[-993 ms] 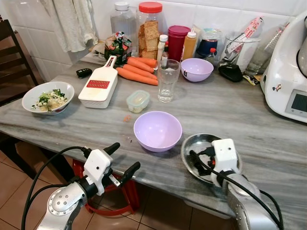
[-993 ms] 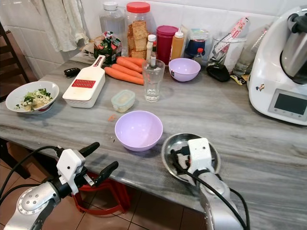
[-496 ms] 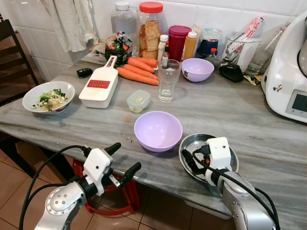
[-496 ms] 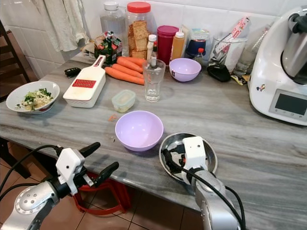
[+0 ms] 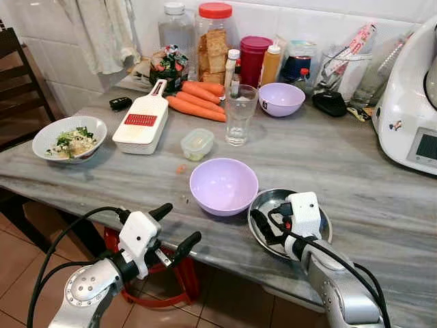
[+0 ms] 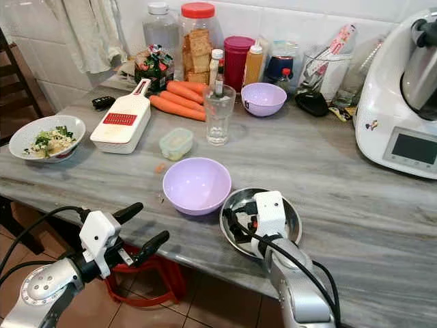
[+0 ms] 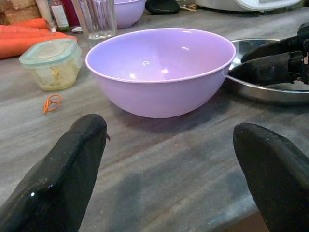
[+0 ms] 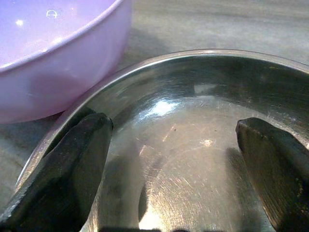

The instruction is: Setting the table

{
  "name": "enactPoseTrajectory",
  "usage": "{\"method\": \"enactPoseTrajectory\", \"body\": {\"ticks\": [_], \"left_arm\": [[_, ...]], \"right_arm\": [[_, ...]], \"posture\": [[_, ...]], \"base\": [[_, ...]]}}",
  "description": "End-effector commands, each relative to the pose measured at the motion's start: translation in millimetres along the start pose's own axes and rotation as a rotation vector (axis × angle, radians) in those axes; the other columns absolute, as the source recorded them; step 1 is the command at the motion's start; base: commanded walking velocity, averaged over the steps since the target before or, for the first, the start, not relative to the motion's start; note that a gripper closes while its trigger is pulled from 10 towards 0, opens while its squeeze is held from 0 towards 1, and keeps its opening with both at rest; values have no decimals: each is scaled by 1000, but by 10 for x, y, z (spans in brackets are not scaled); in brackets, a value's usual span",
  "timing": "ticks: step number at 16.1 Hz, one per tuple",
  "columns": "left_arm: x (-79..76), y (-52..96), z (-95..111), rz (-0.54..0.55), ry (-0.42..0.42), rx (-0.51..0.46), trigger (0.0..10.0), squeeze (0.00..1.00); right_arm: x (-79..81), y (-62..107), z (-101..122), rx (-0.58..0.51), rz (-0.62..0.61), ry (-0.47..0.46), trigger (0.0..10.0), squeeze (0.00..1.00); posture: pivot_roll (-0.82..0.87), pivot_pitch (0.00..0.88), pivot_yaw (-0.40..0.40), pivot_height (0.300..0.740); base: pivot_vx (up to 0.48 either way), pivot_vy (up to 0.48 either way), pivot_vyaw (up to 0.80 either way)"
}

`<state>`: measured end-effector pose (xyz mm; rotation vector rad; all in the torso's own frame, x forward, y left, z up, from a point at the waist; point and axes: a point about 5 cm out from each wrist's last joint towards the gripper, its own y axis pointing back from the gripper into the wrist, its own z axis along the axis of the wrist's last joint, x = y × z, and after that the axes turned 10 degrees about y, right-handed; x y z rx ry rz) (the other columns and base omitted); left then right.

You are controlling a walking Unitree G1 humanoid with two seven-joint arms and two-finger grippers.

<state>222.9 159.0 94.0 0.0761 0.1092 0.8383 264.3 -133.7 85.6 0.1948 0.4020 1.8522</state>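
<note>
No writing that we can read shows on the bottles, jars or the white kitchen machine (image 5: 410,116) at the back of the grey marbled tabletop (image 5: 355,178); its screen and a small sticker are too small to make out. The steel dish (image 6: 287,213) is shallow, round and shiny, with fine scratches across its bottom, and sits near the front edge of the tabletop, just beside the lilac bowl (image 5: 224,186), their rims touching or nearly so. Our right gripper (image 6: 239,224) lies over the dish with its fingers (image 8: 72,164) spread apart inside it, closing on nothing. The lilac bowl is plain, smooth plastic and stands upright. Our left gripper (image 5: 174,229) hangs off the front edge of the tabletop, fingers (image 7: 67,174) open wide and aimed at that bowl. Behind the bowl stand a small lidded container (image 5: 196,144) and a clear drinking glass (image 5: 240,114), with a second lilac bowl (image 5: 280,99) farther back. To the left lie a white grater with a red panel (image 5: 142,122), carrots (image 5: 196,99), and a white bowl of salad (image 5: 69,138) near the tabletop's left end. A scrap of carrot peel (image 7: 52,103) lies just beside the small container.
</note>
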Motion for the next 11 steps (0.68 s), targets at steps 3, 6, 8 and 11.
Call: {"method": "enactPoseTrajectory", "body": {"ticks": [3,6,8,11], "left_arm": [[11,39,-26,5,-1,14,10000,0],[40,65,-42,50,-2,3,10000,0],[114,85,-49,146,30,-39,10000,0],[221,124,-19,316,42,-101,10000,0]], "right_arm": [[-40,136,60,-60,-6,-9,10000,937],[-66,231,109,-102,-11,25,10000,0],[-73,288,234,-210,-38,39,10000,0],[-107,328,400,-323,-146,44,10000,0]], "posture": [[12,0,-7,740],[6,0,-3,740],[2,0,0,740],[2,0,-3,740]], "base": [[0,0,0],[0,0,0],[0,0,0],[0,0,0]]}}
